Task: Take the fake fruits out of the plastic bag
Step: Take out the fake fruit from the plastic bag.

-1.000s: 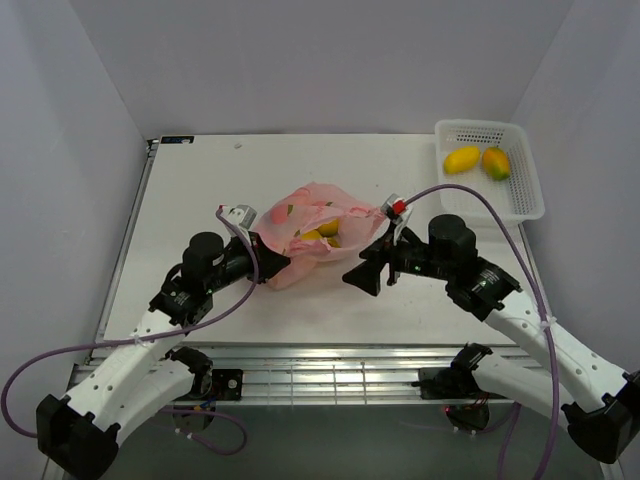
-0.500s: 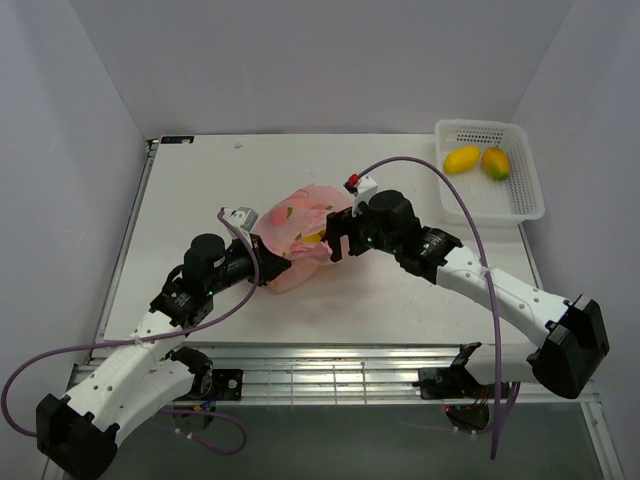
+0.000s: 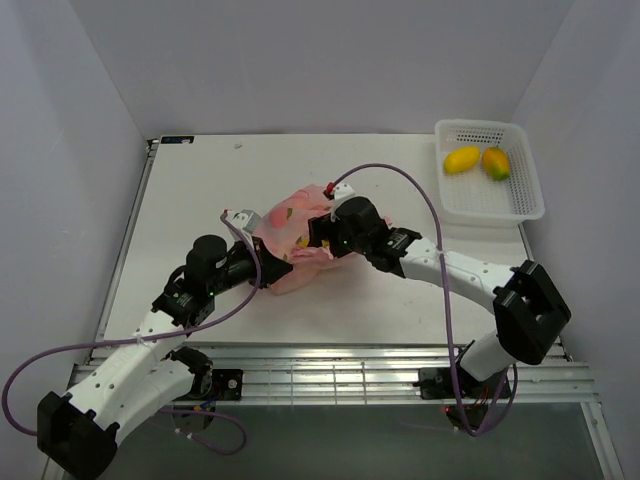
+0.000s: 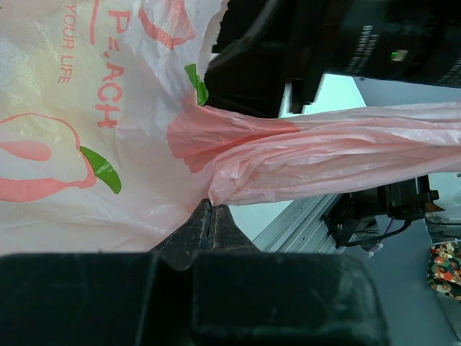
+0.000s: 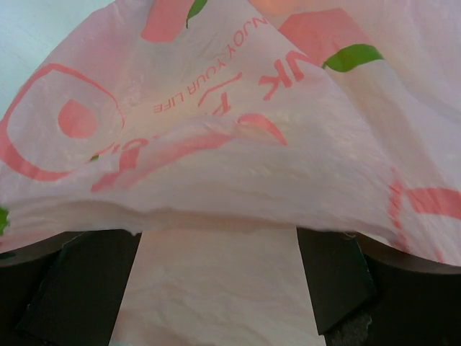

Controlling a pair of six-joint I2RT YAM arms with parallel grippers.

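Observation:
The pink plastic bag (image 3: 290, 228) lies crumpled at the table's middle. My left gripper (image 3: 271, 263) is shut on the bag's near left edge; in the left wrist view its jaws (image 4: 209, 210) pinch the film, and a twisted handle (image 4: 338, 148) stretches away to the right. My right gripper (image 3: 318, 236) is pushed into the bag's mouth from the right. In the right wrist view it (image 5: 216, 241) stands wide open, its fingers (image 5: 79, 285) draped by printed pink film (image 5: 238, 144), with nothing gripped. The fake fruits are partly visible inside the bag.
A white perforated basket (image 3: 522, 140) stands at the back right corner with a yellow mango (image 3: 462, 159) and an orange-and-green mango (image 3: 496, 162) in it. The right arm's purple cable (image 3: 400, 185) arcs over the table behind the bag.
My right arm has swung left from beside the bag into its mouth, jaws still wide. The left gripper has kept its hold and place.

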